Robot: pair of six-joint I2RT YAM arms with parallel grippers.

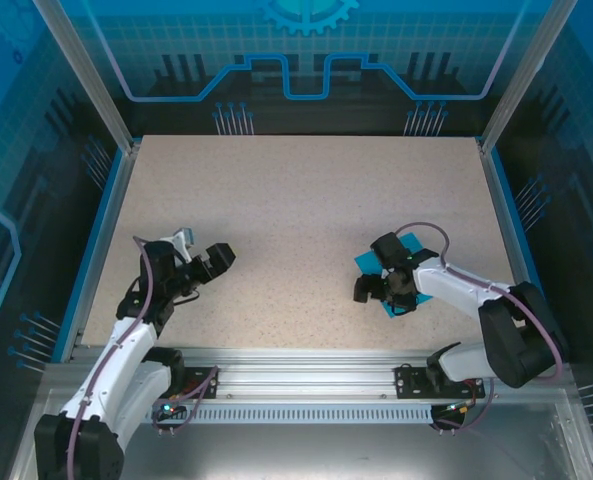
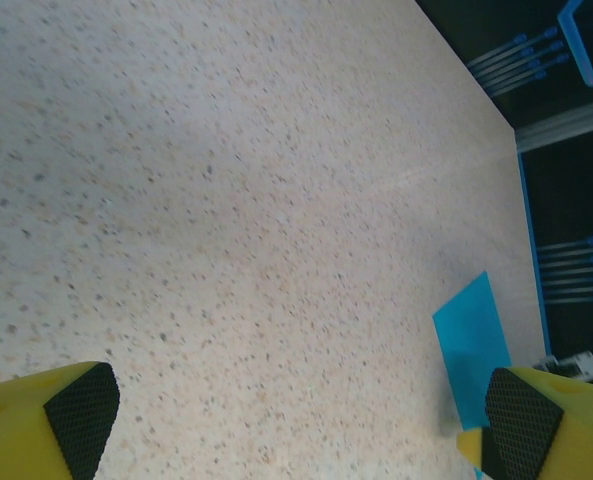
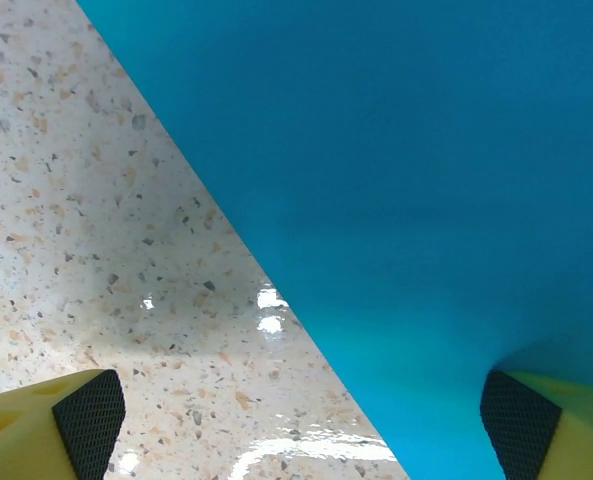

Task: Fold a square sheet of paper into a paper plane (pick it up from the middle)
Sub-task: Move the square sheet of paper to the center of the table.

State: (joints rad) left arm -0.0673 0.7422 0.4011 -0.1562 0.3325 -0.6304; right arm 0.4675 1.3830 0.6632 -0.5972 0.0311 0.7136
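Now right end effector (image 3: 306, 420) wide open, low over paper sheet (image 3: 426, 180) flat on worktop (image 1: 296, 200), right of centre; one pad (image 3: 521, 415) above paper, other above bare worktop. Risk: closing off-middle, thin sheet slides or crumples. Left end effector (image 2: 301, 415) wide, empty, well apart.

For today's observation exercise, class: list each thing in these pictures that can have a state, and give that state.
Sheet of paper: lying flat on the table, not gripped.
Left gripper: open, empty, above bare table.
Right gripper: open, straddling the paper's edge.
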